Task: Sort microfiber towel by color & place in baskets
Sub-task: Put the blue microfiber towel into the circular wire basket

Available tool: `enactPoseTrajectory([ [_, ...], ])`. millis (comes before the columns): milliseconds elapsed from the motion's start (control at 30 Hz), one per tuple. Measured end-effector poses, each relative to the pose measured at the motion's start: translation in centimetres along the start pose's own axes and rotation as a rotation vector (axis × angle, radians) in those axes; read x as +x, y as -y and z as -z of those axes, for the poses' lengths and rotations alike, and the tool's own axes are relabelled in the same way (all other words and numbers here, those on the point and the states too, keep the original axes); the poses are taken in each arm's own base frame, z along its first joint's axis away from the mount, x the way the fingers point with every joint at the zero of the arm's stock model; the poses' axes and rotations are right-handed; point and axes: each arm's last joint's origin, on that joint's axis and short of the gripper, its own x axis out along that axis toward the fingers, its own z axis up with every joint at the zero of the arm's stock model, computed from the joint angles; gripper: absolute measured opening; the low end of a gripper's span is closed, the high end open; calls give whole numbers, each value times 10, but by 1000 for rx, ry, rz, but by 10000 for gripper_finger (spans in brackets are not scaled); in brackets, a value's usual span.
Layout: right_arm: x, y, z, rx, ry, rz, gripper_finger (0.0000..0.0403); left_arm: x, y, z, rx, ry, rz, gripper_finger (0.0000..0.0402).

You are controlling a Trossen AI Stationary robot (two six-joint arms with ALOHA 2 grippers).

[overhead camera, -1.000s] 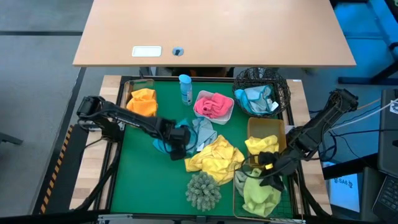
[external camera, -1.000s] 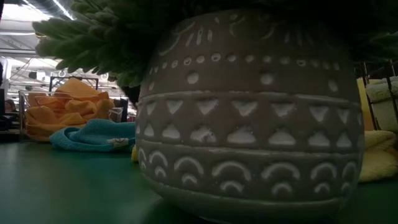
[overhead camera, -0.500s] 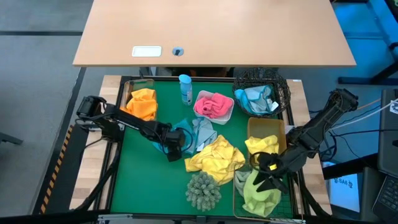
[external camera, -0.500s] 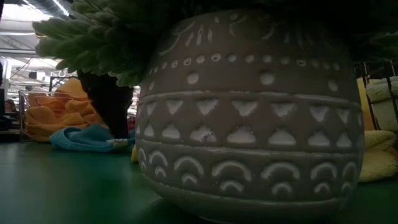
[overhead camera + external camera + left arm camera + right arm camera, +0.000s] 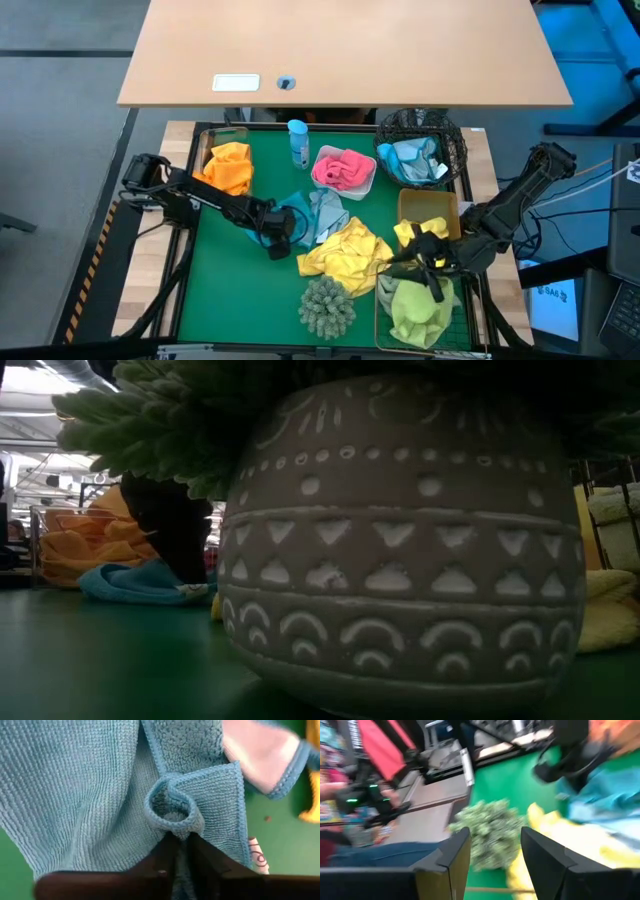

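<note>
A teal-blue microfiber towel [image 5: 300, 212] lies on the green mat, and my left gripper [image 5: 279, 238] is down on it, shut on a fold. In the low view the gripper [image 5: 176, 525] stands dark behind the towel [image 5: 135, 582]. My right gripper [image 5: 417, 264] hovers open over the near gold basket [image 5: 462, 318], which holds pale green towels [image 5: 418, 312]; nothing is between its fingers [image 5: 454, 857]. A yellow towel heap [image 5: 345, 250] and a grey-blue towel [image 5: 328, 208] lie loose on the mat. My left gripper pinches a raised, curled fold of the teal-blue towel [image 5: 172, 815] between its two fingers [image 5: 161, 862], with cloth showing in the narrow gap. The fingers come steeply from above, slanting from the table's left. The rest of the towel lies spread on the mat.
At the far side stand a clear tub with orange towels [image 5: 229, 165], a blue bottle [image 5: 297, 143], a white tub with pink towels [image 5: 344, 170] and a black mesh basket [image 5: 425, 128]. A second gold basket holds yellow towels [image 5: 427, 228]. A shaggy plant in a patterned pot [image 5: 327, 306] fills the low view.
My left gripper has come down onto the teal-blue towel and now stands on it. My right gripper has risen a little over the near gold basket and turned, tipping from pointing down at the green towels to more level, toward the table's left.
</note>
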Motion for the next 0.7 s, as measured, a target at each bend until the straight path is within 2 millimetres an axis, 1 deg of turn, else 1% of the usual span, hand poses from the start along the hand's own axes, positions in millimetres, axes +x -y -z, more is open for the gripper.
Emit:
enactPoseTrajectory([
  [67,1,4,-2,-42,29,51,172,1,1,-3,-6,27,15,15],
  [100,2,5,-3,-57,37,69,172,1,2,-4,-10,37,24,9],
  [200,6,14,-9,-77,59,127,172,-3,5,-10,-18,52,39,9],
  [333,19,33,-16,-65,76,236,172,-14,11,-24,-14,91,73,3],
  [533,39,62,-22,-115,45,356,172,-38,23,-55,33,173,107,2],
  [700,58,76,-26,-203,27,366,172,-62,27,-85,62,278,136,2],
])
